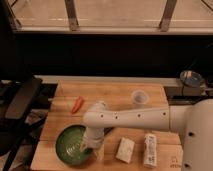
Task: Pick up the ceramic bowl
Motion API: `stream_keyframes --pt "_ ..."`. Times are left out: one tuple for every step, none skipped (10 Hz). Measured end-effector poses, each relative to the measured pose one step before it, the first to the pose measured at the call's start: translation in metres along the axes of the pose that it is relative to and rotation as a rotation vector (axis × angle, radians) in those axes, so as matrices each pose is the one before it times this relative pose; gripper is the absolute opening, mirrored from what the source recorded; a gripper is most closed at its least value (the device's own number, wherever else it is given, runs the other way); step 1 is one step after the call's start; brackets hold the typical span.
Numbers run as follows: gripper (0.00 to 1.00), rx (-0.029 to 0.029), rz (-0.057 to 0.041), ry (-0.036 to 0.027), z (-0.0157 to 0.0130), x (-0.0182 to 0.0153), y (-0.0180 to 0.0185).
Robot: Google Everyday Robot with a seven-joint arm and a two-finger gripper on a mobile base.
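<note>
The ceramic bowl (70,145) is round, shallow and glossy green, and sits at the front left of the wooden table (115,92). My white arm reaches in from the right. My gripper (90,146) hangs at the bowl's right rim, its tip over the inside edge. The wrist hides part of the right rim. I cannot tell whether the gripper touches the bowl.
An orange carrot-like item (77,104) lies behind the bowl. A small clear plastic cup (139,97) stands at the back right. A white packet (125,149) and a white bottle (150,149) lie front right. A black chair (20,100) is to the left.
</note>
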Motion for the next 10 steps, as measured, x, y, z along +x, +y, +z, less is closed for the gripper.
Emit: stream_keyframes --pt "0.65 -0.00125 0.00542 -0.0062 -0.00483 -0.00064 0.00114" --pt "0.64 0.00044 0.00185 -0.00418 -0.00405 -0.00106 0.00087" --pt "0.55 0.00143 0.00392 -0.00138 -0.00157 0.00121 0.0013" --pt "0.46 -0.00047 0.00207 0.00243 0.0037 0.00288 -0.00204" --pt "0.42 0.00476 0.00162 0.0008 0.00386 0.00203 -0.0047" --pt "0.41 0.00177 0.00377 -0.00243 0.00191 0.00129 -0.00108" --pt "0.41 0.00429 0.00751 -0.00345 -0.00249 0.00042 0.00028" --pt "0.41 0.00596 0.00448 -0.00104 -0.0033 0.00137 -0.00106" --pt "0.37 0.00529 -0.00068 -0.00109 -0.00208 0.00269 -0.00147" --pt "0.25 0.00487 -0.00178 -0.0025 -0.00744 0.00464 -0.00364"
